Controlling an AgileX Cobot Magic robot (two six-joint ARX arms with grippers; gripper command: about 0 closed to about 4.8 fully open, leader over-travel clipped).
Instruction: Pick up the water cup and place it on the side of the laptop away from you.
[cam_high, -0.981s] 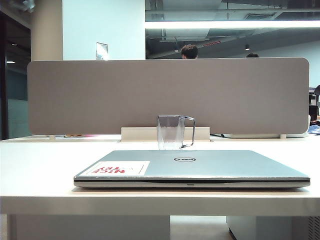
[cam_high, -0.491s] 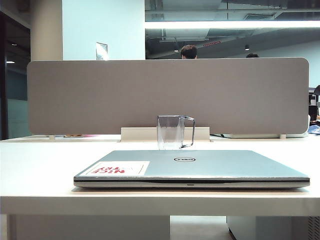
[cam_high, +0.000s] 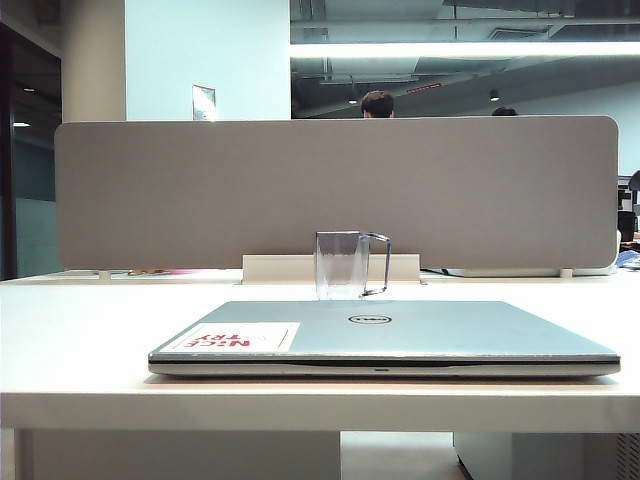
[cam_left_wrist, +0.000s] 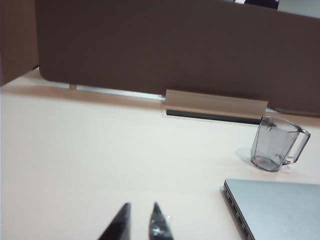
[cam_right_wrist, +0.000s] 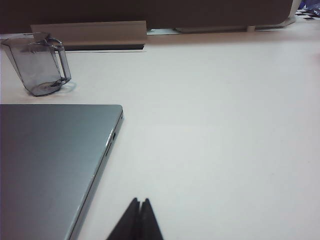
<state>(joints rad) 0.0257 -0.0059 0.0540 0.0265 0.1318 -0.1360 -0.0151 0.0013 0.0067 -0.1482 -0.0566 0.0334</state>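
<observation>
A pale cream desk (cam_high: 90, 330) fills the exterior view, backed by a wide grey-brown divider panel (cam_high: 200, 190) with an open-plan office beyond. A white cable-tray flap (cam_high: 275, 267) sits at the panel's foot.

The laptop (cam_high: 440, 335) lies shut and flat near the desk's front edge, its long axis running from 9 to 3 o'clock, round logo (cam_high: 369, 319) at the lid's middle and a white sticker with red lettering (cam_high: 236, 337) toward 9 o'clock.

The water cup (cam_high: 340, 264) stands upright on the desk at 12 o'clock from the laptop — on its far side, just behind the rear edge, in front of the flap. Its thin angular handle (cam_high: 379, 264) points toward 3 o'clock (rim up, nothing visible inside).

Neither arm shows in the exterior view. The left gripper (cam_left_wrist: 141, 218) hangs above bare desk beside the laptop's left edge, its dark fingers slightly parted and empty. The right gripper (cam_right_wrist: 139, 210) hangs over the desk off the laptop's right edge — fingers pressed together, nothing between them. Both are well apart from the cup.
</observation>
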